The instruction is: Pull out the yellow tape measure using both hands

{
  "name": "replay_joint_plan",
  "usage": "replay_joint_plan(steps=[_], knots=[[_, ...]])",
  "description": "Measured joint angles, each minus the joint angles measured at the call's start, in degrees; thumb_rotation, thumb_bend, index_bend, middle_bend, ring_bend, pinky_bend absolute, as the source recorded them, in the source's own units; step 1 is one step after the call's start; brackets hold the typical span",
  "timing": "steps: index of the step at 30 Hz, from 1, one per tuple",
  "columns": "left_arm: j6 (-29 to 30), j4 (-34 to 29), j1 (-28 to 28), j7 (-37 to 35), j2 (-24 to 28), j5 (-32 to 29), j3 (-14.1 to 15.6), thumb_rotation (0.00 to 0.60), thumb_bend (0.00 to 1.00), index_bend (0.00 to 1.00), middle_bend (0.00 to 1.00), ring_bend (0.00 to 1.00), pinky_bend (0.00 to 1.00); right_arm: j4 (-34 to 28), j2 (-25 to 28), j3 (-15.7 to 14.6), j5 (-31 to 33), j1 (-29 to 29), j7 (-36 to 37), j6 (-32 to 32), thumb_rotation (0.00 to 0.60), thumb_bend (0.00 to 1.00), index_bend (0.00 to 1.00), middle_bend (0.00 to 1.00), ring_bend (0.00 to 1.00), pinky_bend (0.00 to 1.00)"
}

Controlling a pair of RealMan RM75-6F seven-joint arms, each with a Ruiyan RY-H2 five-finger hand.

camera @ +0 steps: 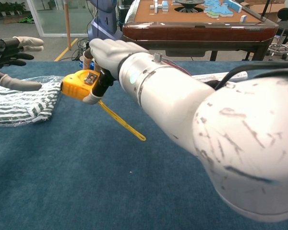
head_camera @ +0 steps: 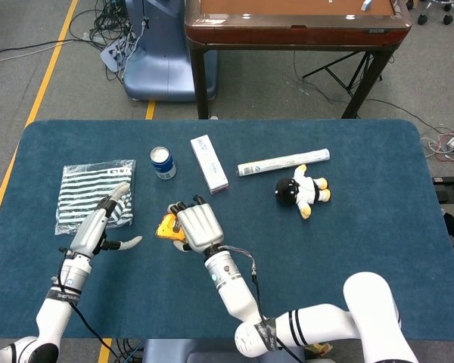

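My right hand (head_camera: 196,226) (camera: 103,53) grips the yellow tape measure (head_camera: 167,226) (camera: 80,84) above the blue table. A short length of yellow tape (camera: 121,121) hangs out of the case and slopes down to the right, its tip free. My left hand (head_camera: 101,224) (camera: 13,57) is open with its fingers spread, a short way to the left of the case and not touching it. The right arm fills much of the chest view and hides the table behind it.
A striped cloth in a clear bag (head_camera: 95,193) (camera: 22,100) lies under my left hand. Behind the tape measure stand a blue can (head_camera: 163,162) and a white box (head_camera: 209,163). Further right lie a white tube (head_camera: 283,162) and a black and white plush toy (head_camera: 301,190).
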Motion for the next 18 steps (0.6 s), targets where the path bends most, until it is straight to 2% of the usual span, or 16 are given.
replay_joint_plan(steps=[18], knots=[[1.34,0.24,-0.59,-0.07,-3.01,-0.80,-0.33,0.600,0.14,0.00,0.00,0.00,0.00,3.70,-2.61,1.20,-0.39,1.79,0.93,-0.07,0.600,0.55,0.56,0.55,0.47,0.19]])
